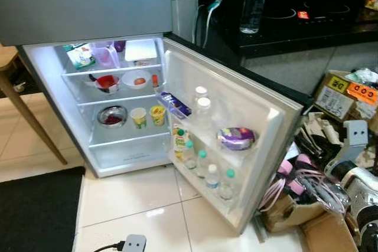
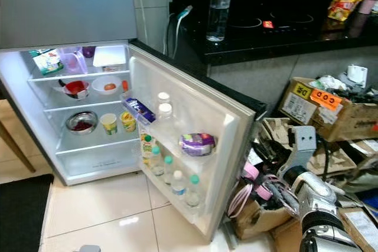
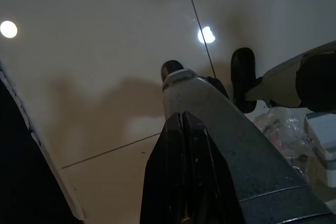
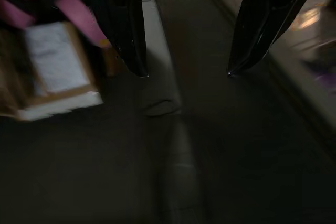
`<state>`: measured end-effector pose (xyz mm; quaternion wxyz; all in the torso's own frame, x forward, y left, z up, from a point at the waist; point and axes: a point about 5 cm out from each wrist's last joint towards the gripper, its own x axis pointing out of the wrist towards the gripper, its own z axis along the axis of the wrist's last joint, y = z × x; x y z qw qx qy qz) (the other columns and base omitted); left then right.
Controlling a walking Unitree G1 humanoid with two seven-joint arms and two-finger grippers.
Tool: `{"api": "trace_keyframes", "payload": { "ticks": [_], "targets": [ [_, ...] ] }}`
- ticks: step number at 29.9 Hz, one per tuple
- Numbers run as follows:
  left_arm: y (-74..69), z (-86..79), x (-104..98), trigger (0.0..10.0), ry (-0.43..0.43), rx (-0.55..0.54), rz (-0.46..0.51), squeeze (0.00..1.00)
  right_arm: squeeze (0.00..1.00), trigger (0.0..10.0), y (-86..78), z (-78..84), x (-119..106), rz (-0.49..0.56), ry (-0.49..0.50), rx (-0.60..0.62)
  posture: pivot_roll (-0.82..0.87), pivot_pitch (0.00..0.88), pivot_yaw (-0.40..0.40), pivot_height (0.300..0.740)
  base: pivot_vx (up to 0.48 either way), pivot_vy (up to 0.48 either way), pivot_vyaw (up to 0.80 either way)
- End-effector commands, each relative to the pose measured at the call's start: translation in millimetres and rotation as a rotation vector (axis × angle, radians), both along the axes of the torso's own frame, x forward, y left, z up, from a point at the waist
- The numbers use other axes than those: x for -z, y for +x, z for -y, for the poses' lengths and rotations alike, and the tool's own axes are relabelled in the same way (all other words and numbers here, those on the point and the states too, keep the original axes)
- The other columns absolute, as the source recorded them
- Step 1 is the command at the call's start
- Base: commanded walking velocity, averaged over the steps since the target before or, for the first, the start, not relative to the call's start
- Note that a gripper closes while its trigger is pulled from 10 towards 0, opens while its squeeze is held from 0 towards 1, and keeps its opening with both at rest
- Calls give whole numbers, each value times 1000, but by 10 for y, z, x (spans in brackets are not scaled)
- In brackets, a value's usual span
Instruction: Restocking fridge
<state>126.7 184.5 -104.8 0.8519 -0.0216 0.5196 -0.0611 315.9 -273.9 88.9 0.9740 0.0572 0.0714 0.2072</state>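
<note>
The right gripper (image 4: 184,72) hangs low at the near right, its two long black fingers (image 4: 118,19) spread wide apart and holding nothing, by the dark outer face of the fridge door, beside a cardboard box (image 4: 52,72) with pink straps. The left gripper (image 3: 184,171) points down over pale glossy tile, its fingers pressed flat together with nothing between them. Farther out, the fridge (image 1: 88,4) stands with its door (image 1: 260,146) swung fully open toward the right. Restocking looks well along or hardly needed: the lit white shelves hold a red bowl (image 1: 107,82), a white bowl with an egg-like thing (image 1: 137,79), a steel bowl (image 1: 111,116) and two small cups (image 1: 147,116), and the door racks carry clear plastic bottles with teal caps (image 1: 202,163), a juice bottle (image 1: 180,140), a purple packet (image 1: 236,138) and a blue bar (image 1: 175,104). Neither gripper carries an item, so fetching the next one remains; the tall clear spray bottle (image 2: 218,7) on the glossy black counter (image 2: 266,39) beyond the fridge door may be a candidate. Crumpled cardboard boxes (image 2: 331,104) and cables clutter the floor at right; a black mat (image 1: 35,210) lies near left.
</note>
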Motion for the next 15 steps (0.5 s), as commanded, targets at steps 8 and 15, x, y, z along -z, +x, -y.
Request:
{"api": "trace_keyframes", "payload": {
  "ticks": [8, 15],
  "targets": [
    [-114, 23, 40, 10000, -2, 10, -43, 0, 0, 10000, -173, -350, 101, -84, -17, -490, -103, 0, -11, 740, 0, 0, 0],
    [-115, 24, 40, 10000, -1, 15, -44, 0, 0, 10000, -247, -109, 266, -239, -201, -376, -103, 0, -12, 740, 0, 0, 0]
  ]
}}
